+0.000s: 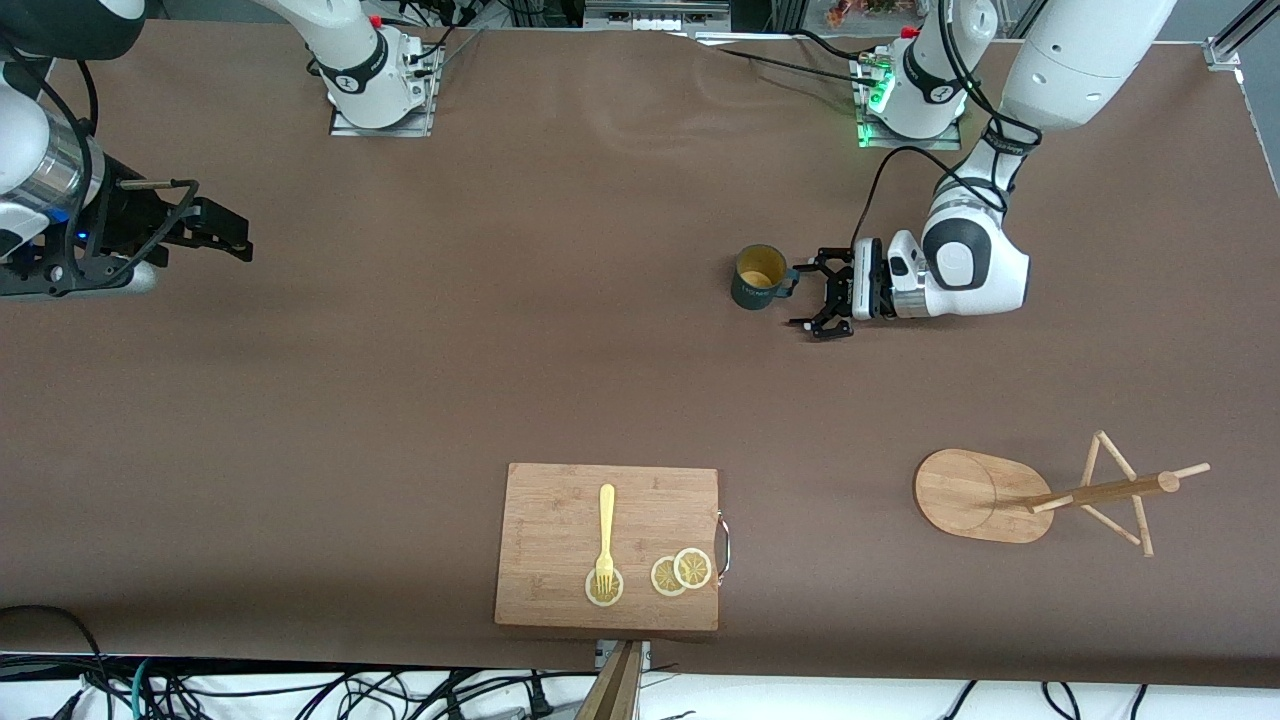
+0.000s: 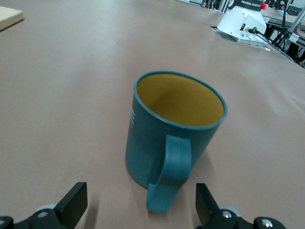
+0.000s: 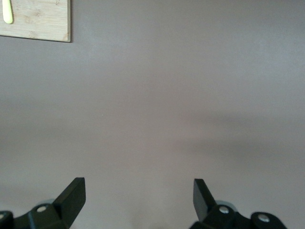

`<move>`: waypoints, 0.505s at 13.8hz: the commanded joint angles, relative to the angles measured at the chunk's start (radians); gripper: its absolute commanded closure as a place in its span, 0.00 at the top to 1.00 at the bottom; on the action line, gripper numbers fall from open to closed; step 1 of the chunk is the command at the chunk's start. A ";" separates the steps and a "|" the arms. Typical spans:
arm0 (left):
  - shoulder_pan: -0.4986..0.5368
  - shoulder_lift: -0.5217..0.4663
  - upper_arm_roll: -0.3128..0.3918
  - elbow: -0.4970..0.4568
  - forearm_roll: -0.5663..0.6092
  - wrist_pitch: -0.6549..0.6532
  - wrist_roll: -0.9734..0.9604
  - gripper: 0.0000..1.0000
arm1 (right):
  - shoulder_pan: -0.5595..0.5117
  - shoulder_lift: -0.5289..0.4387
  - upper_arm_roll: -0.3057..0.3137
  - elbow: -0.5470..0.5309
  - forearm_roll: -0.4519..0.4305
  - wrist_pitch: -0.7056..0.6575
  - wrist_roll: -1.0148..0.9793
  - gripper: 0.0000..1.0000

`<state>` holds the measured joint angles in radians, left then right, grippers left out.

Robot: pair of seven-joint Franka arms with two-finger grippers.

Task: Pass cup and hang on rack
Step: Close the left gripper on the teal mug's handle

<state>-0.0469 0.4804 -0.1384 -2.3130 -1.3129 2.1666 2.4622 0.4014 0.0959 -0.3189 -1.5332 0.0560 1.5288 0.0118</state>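
Note:
The dark teal cup [image 1: 758,278] stands upright on the brown table, its handle turned toward the left arm's end. My left gripper [image 1: 806,296] is open and low at the table, one finger on each side of the handle, not touching it. In the left wrist view the cup [image 2: 167,133] fills the middle, its handle [image 2: 170,169] between the open left gripper [image 2: 142,200]. The bamboo rack [image 1: 965,495] stands nearer the front camera than the cup. My right gripper [image 1: 232,236] is open and empty over bare table at the right arm's end; it also shows in the right wrist view [image 3: 138,193].
A bamboo cutting board [image 1: 555,510] lies near the front edge, with a yellow fork [image 1: 605,535] and lemon slices [image 1: 680,572] on it. Its corner shows in the right wrist view [image 3: 43,24]. The arm bases [image 1: 380,95] stand along the table's back edge.

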 commanded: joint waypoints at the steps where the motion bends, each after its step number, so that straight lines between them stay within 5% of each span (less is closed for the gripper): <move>1: -0.005 -0.005 -0.018 -0.025 -0.058 0.012 0.064 1.00 | 0.008 -0.021 -0.002 -0.027 -0.016 0.019 -0.018 1.00; 3: -0.004 -0.005 -0.018 -0.026 -0.062 0.010 0.110 0.98 | -0.010 -0.021 0.004 -0.028 -0.016 0.019 -0.019 1.00; 4: -0.004 -0.005 -0.018 -0.028 -0.062 0.010 0.112 0.80 | -0.048 -0.021 0.032 -0.028 -0.018 0.019 -0.030 1.00; 7: -0.002 -0.006 -0.016 -0.026 -0.060 0.010 0.130 0.47 | -0.264 -0.021 0.245 -0.028 -0.018 0.019 -0.042 1.00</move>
<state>-0.0496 0.4814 -0.1531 -2.3270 -1.3367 2.1677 2.5206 0.2627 0.0960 -0.1949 -1.5372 0.0496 1.5325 -0.0108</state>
